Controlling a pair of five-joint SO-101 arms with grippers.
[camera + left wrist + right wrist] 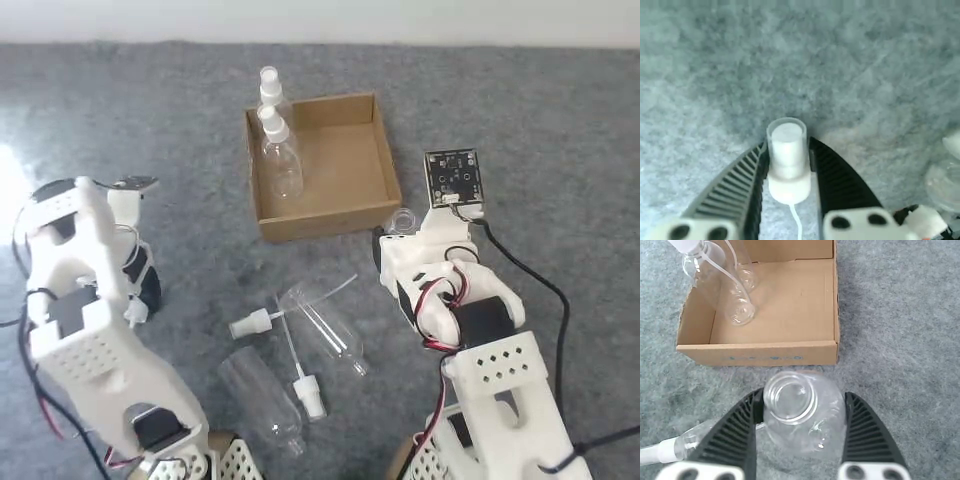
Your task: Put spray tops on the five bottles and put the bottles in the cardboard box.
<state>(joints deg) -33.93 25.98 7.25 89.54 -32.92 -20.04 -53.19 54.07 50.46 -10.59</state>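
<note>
High view: we count five clear plastic bottles over the grey felt (pixel 520 90). Two capped bottles (pixel 280 150) lie along the left wall of the square cardboard box (pixel 345 215) at upper centre. Two uncapped bottles (pixel 325 322) lie on their sides at lower centre. One held bottle (pixel 402 220) shows its round mouth at the right arm (pixel 470 320), just right of the box's near corner. Two loose spray tops (pixel 252 323), white with thin tubes, lie among the fallen pair.

Left wrist view: we see the left gripper (pixel 787 146) with ribbed black fingers (pixel 837 180) clamped on a fifth top, a white cylindrical spray top (pixel 786 137) whose thin tube trails back between them.

Right wrist view: the right gripper (pixel 802 397) grips the held bottle by its smooth clear shoulders, with the open mouth facing us just in front of the box's brown wall.
</note>
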